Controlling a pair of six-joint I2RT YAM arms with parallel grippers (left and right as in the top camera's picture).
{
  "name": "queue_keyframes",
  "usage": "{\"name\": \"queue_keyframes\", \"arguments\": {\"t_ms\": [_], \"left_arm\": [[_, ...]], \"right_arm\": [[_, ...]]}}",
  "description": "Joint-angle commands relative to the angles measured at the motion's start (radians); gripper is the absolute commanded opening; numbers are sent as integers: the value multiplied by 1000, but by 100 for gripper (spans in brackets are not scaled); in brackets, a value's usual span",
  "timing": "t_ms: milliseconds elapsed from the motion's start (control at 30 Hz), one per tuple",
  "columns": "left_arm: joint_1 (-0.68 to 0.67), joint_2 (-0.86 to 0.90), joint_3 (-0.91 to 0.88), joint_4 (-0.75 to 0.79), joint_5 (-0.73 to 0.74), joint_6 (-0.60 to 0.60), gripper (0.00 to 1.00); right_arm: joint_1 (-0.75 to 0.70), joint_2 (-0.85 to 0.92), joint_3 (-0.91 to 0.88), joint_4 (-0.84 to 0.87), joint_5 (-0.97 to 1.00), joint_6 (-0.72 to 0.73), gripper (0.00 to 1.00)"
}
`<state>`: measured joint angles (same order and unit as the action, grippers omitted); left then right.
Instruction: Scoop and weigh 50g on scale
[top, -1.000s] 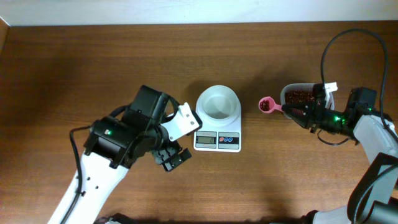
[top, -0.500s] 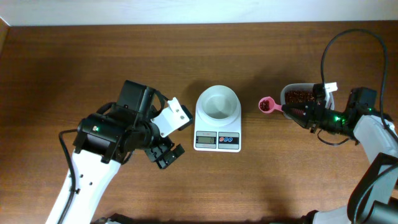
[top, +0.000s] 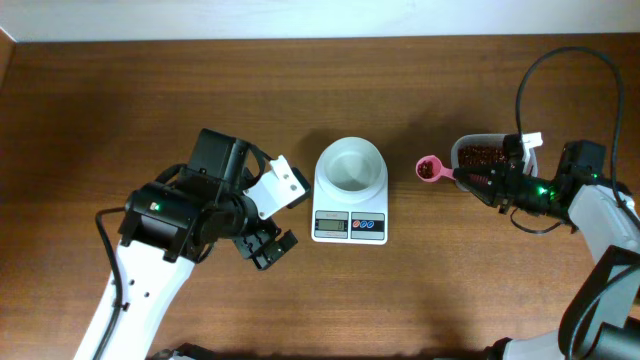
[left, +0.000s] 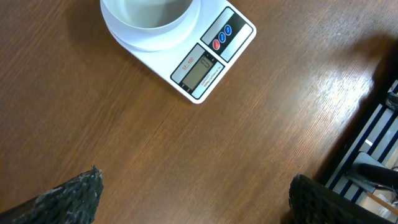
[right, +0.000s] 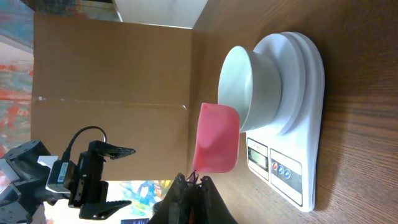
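At the left of the wooden table (top: 90, 120), your left gripper (top: 268, 247) hangs with its jaws spread as wide as they go and nothing between them; in the left wrist view its two dark fingers (left: 71, 193) sit at opposite lower corners with only bare wood between. It is just left of the scale (top: 349, 215) and apart from it. The scale stands at the centre of the table, its grey display (top: 331, 226) and red and blue buttons (top: 368, 225) along the near edge; the reading is 0. The round white bowl (top: 323, 166) sits on the scale's platform and looks empty from above. To the right of the bowl, clear of its rim, is a pink scoop (top: 428, 169) with a small load of dark red-brown beans in its cup. Your right gripper (top: 472, 179) has its jaws closed tight on the scoop's handle, and the right wrist view shows the cup beside the bowl's wall, at about rim height. Just behind that gripper, toward the right edge of the table, a clear tub (top: 461, 150) holds the main heap of beans (top: 487, 155).
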<state>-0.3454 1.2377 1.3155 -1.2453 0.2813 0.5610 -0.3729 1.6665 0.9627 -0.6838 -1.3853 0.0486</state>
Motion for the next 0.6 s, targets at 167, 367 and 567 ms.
{"name": "queue_keyframes", "arguments": {"t_ms": [167, 367, 567], "left_arm": [[3, -6, -61, 44, 24, 16, 99], [3, -6, -85, 45, 30, 16, 99], [3, -6, -85, 44, 30, 16, 99]], "right_arm": [[7, 10, -5, 0, -6, -19, 4], [7, 10, -5, 0, -5, -19, 4], [7, 10, -5, 0, -5, -19, 4]]}}
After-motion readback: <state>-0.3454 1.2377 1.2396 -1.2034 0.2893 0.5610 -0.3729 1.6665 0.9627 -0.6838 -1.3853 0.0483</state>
